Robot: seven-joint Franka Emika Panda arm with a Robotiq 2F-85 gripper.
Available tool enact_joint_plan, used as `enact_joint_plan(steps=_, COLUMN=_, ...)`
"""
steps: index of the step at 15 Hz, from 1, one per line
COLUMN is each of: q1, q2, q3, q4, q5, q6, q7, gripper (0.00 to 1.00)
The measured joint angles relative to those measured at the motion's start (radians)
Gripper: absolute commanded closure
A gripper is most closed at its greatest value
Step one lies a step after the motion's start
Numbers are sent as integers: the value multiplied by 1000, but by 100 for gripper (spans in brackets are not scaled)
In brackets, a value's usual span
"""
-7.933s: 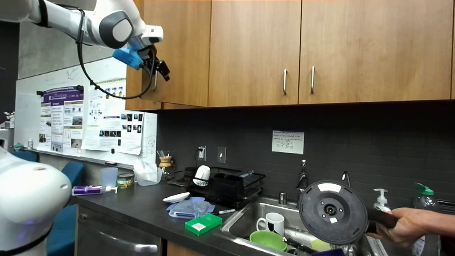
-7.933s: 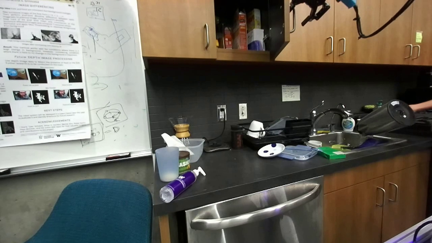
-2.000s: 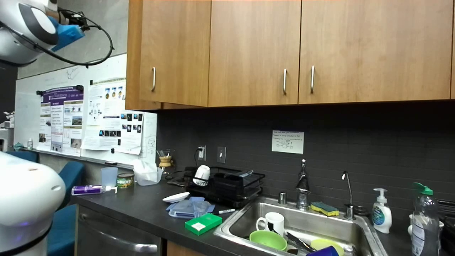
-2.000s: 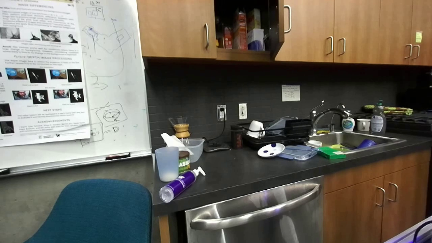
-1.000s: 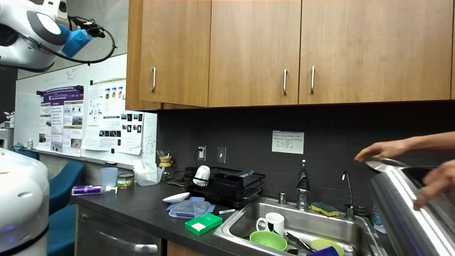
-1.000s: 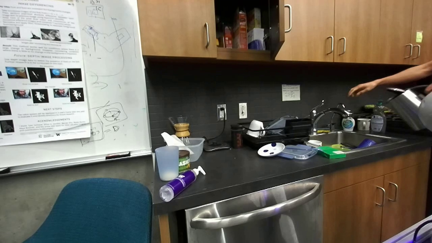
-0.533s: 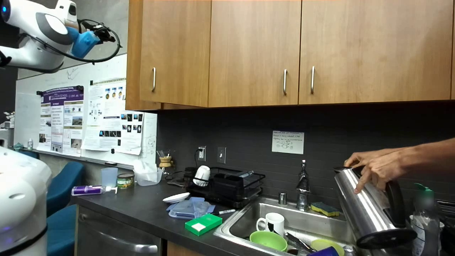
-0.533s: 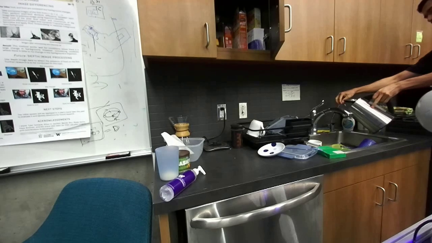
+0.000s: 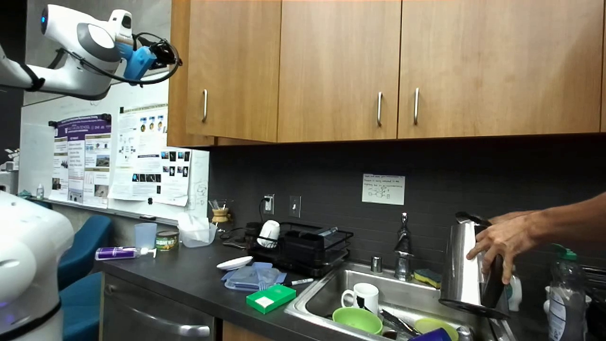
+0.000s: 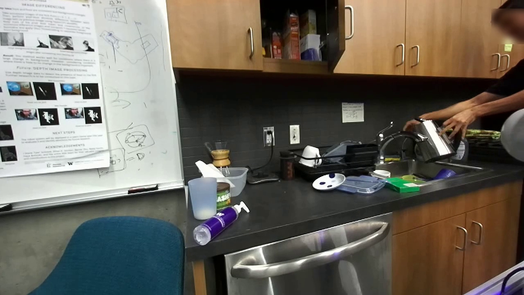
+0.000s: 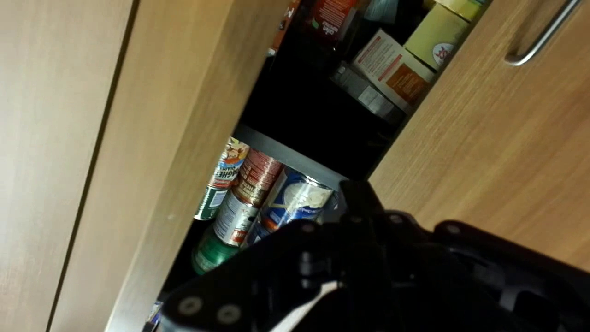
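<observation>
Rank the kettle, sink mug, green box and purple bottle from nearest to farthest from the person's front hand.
From the front hand, in an exterior view:
1. Kettle: right against it, tilted.
2. Mug: inside the sink, picture-left of the kettle.
3. Green box: on the counter, left of the sink.
4. Purple bottle: farther left, lying down.

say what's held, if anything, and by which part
A person's hands hold the kettle by its upper part, one at the handle; nothing shows in the robot's jaws.

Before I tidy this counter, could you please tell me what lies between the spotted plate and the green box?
Translucent blue plastic ware lies between the spotted plate and the green box, as both exterior views show.
</observation>
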Motion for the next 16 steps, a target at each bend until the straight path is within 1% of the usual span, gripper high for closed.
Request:
enact_joint_plan(steps=3, q1=-15, q2=9, q3=-12, q4=-1, q5=-18, q6=-18, q7=3, gripper=100)
enact_joint_plan(steps=8, q1=-59, q2=-4, q3=-53, q4=-1, q5=-56, q6=-85, q7=41, gripper=100)
enact_joint_plan(steps=12, q1=-74, q2=-48, q3=-110, q4=-24, q5=-89, q6=-171, q7=66, gripper=100)
enact_joint_plan(steps=16, q1=-98, q2=-72, q3=-167, q4=-56, q5=-132, q6=-208, q7=86, gripper=100)
